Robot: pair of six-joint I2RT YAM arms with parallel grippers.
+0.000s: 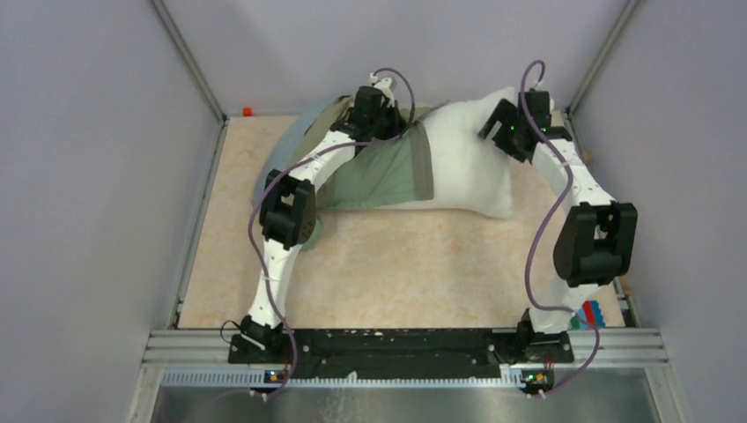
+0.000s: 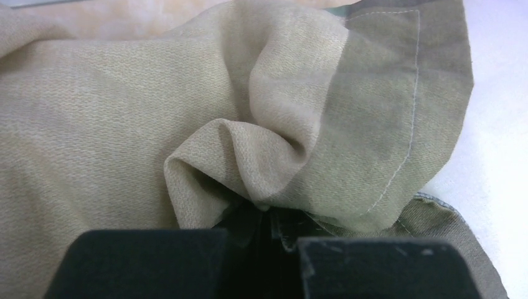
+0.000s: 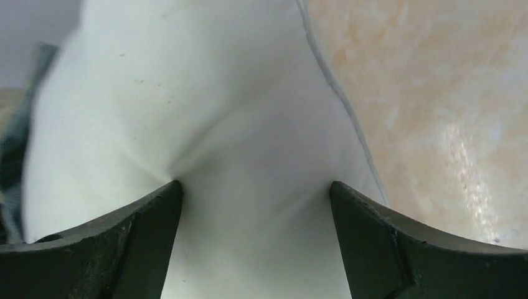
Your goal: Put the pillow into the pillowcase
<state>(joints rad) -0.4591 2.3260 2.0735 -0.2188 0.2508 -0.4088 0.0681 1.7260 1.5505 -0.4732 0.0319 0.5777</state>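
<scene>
The pillow [image 1: 467,167] lies at the far side of the bench [image 1: 396,264], its white bulk pressed up between the spread fingers of the right claw [image 3: 255,193]. That claw is open wide. Its left fingertip [image 3: 163,199] digs a crease into the fabric, and the stuffing swells into the gap ahead of it. To the right of that claw, past the pillow's seamed edge, the mottled bench surface shows. Left of the right claw, the pillowcase [image 1: 379,172] drapes over the pillow's other end, greenish-grey on top with a bluer fold trailing off to the far left under the left arm. The left claw [image 2: 269,215] is closed on a bunched pleat of that cloth. The pleat rises directly in front of its jaws, and a stitched border runs up to the claw's right, where the white pillow shows just beyond the cloth's edge. Between the two claws the pillowcase's mouth overlaps the pillow, so most of the cushion is uncovered on the right claw's side. Well to the left of the left claw, a small red object [image 1: 247,112] sits at the bench's far corner. Well behind the right claw, near that arm's base, lie some coloured blocks [image 1: 588,315].
</scene>
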